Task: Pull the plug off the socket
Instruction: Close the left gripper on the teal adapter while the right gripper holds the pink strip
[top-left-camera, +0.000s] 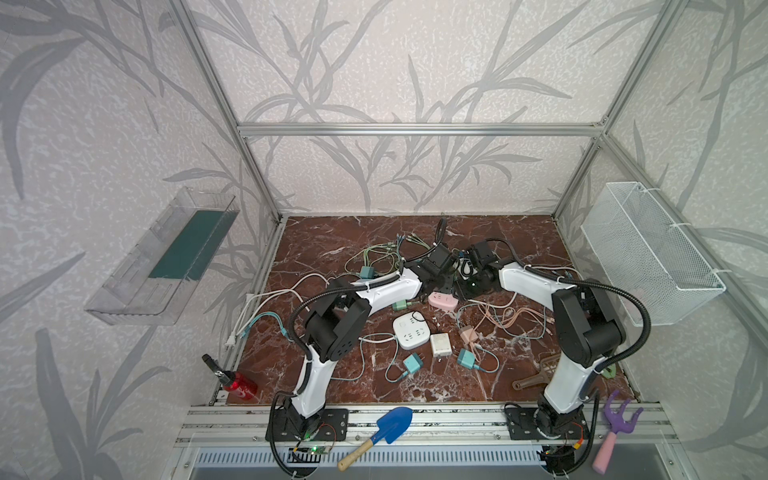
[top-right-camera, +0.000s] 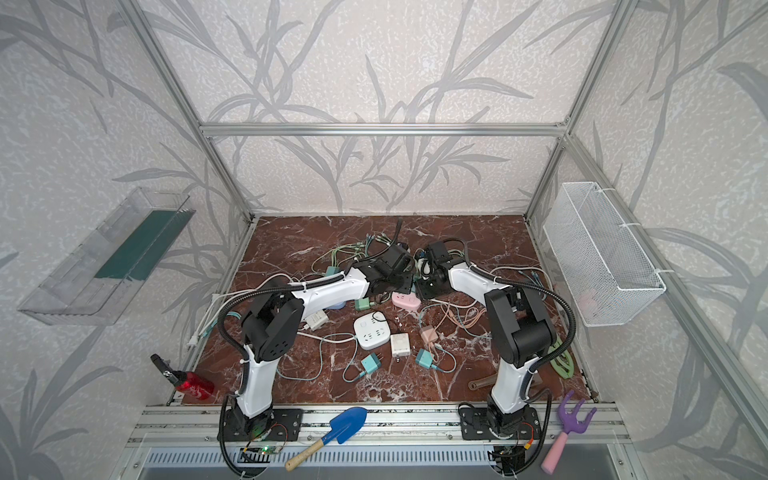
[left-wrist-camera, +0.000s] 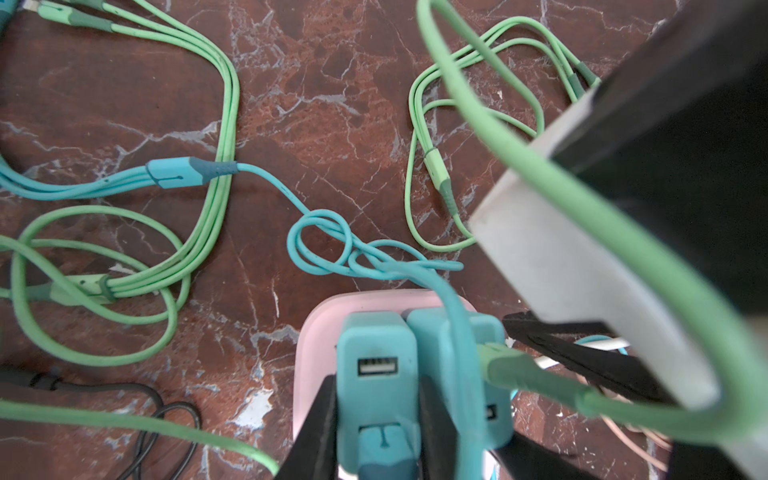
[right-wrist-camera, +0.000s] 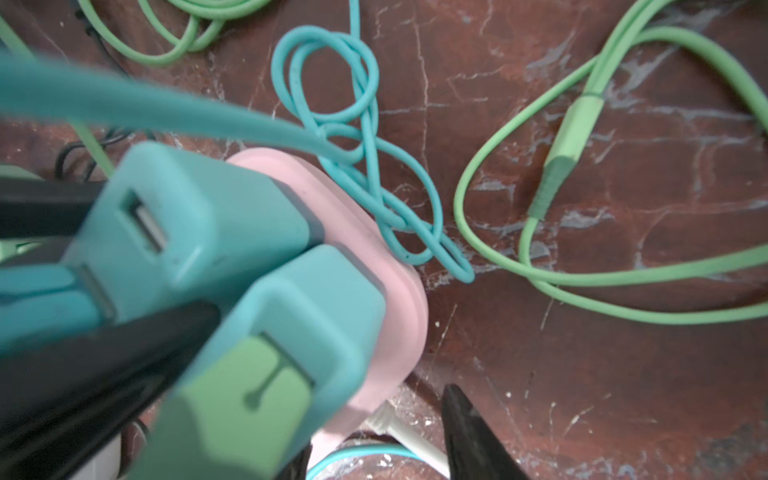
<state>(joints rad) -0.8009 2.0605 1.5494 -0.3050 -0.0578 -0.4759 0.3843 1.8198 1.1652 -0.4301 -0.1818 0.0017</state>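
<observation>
I see the pink socket (left-wrist-camera: 316, 345) lying flat near the middle of the desk (top-left-camera: 332, 232), with two plugs upright in it, side by side. The teal plug (left-wrist-camera: 376, 374) shows one empty USB port; the second teal plug (right-wrist-camera: 316, 307) carries a green connector (right-wrist-camera: 249, 395).

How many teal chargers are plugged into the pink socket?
2. The charger with the empty USB port sits between the fingers of the left gripper; the charger with the green cable stands beside it. No others show.
</observation>
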